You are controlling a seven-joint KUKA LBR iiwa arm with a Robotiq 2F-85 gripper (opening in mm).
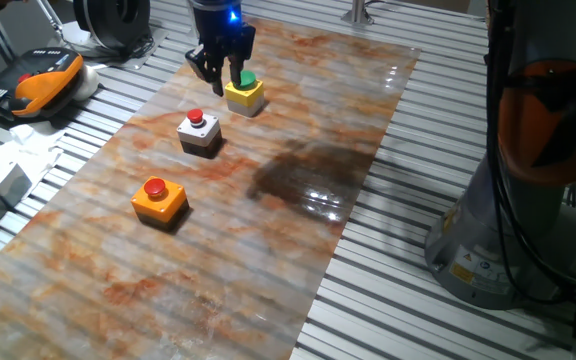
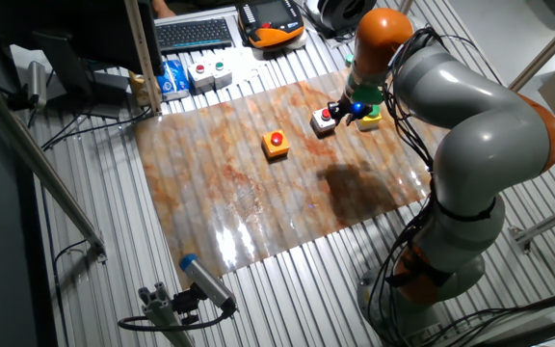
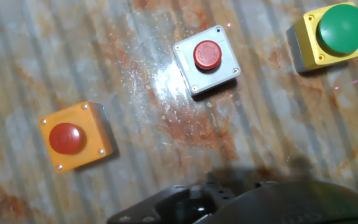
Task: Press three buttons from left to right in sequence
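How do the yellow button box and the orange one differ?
The yellow box carries a green cap; the orange box carries a red one. In the hand view the green cap looks broader on its box than the red one. The gripper hangs beside the yellow box, far from the orange. Both are small square boxes on the mat.

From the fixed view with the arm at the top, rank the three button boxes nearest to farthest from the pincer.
1. Yellow box, right beside the pincer.
2. Grey-white box, mid-row.
3. Orange box, closest to the camera, farthest.
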